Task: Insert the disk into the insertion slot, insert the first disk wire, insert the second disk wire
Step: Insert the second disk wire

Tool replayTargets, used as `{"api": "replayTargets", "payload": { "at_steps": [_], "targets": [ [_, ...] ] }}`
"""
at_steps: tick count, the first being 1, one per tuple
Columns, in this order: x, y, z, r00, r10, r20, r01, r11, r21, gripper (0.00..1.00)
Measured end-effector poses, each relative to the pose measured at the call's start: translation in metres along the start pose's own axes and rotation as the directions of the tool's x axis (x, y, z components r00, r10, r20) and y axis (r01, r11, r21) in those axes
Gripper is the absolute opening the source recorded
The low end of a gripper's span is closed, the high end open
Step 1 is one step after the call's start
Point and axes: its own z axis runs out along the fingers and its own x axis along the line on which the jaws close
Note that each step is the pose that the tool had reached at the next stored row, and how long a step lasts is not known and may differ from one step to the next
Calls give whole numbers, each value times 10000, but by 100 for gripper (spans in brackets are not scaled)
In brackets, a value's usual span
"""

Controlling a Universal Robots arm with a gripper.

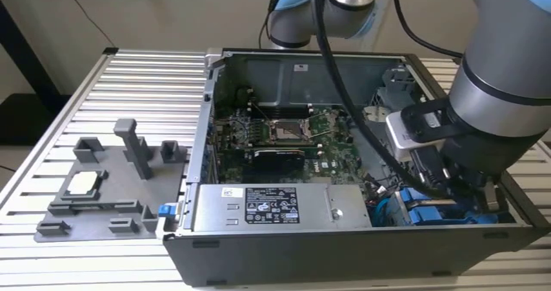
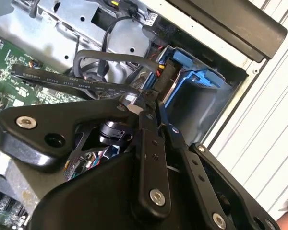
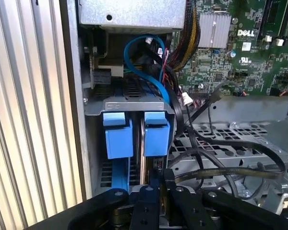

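Your biggest landmark is the ribbed metal table (image 1: 129,84), and on it lies the open computer case (image 1: 284,252), side panel off, with the green motherboard (image 1: 293,136) exposed in the middle and the silver power supply box (image 1: 275,207) sitting along the near wall. Over at the exterior view's left you've got the grey parts fixture (image 1: 103,188), right beside the case. Your arm (image 1: 499,91) reaches down into the case corner at the exterior view's right, right over the blue drive bay (image 1: 439,213). Look at the first wrist view: the disk (image 3: 157,134) is already seated in the insertion slot (image 3: 129,103), its blue carrier tab showing just beside a second blue tab (image 3: 118,135), and a blue cable (image 3: 144,62) loops above them. Your gripper (image 3: 158,184) sits just beside the disk's edge. In the second wrist view the gripper's fingers (image 2: 151,129) are drawn close together, pinching a dark connector (image 2: 162,79) right at the blue carrier; a flat black wire (image 2: 77,81) runs off from that spot across the bay. You cannot tell whether the connector is fully pushed home.
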Motion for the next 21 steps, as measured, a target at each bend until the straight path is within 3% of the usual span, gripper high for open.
{"api": "replayTargets", "payload": {
  "at_steps": [3,7,9,21],
  "targets": [
    [2,9,22,10000,-9,-50,9,10000,11,16],
    [2,11,27,10000,-9,-50,9,10000,14,16],
    [2,11,25,10000,-6,-46,6,10000,13,24],
    [-16,-28,-96,10000,3,-54,-3,10000,13,24]
  ]
}}
